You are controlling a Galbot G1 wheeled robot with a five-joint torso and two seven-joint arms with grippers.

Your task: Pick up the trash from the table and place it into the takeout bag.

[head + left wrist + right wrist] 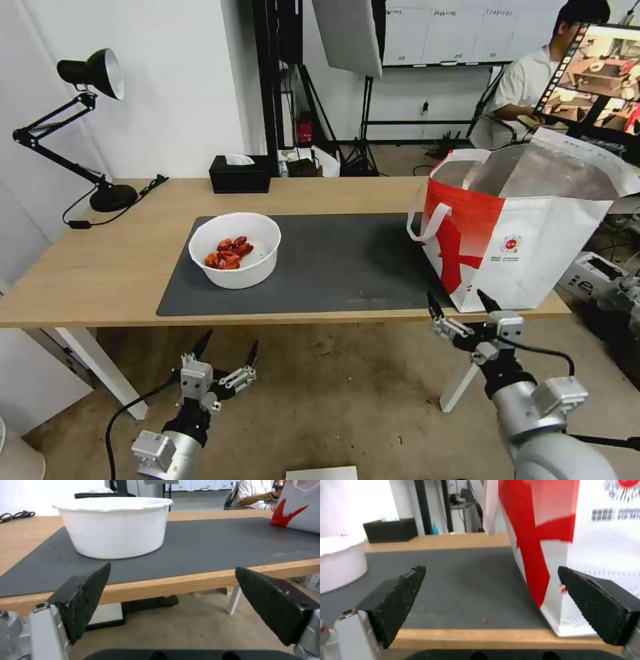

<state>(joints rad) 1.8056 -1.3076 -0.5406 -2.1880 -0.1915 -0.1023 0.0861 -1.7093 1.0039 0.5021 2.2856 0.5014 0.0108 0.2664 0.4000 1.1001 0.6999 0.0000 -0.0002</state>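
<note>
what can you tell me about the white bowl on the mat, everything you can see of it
The white bowl is round, with plain, slightly tapered walls and a thin, faintly wavy rim; it looks like disposable plastic or paper. It stands upright on the left part of the dark grey mat, near that mat's left edge. Inside, a small heap of red scraps lies on the bottom, towards the left side. Nothing else touches it; the open left tool hovers a little above table height in front of it.

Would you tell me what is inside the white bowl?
The white bowl holds red scraps clustered left of centre in the head view; the scraps cover the bottom beneath them.
</note>
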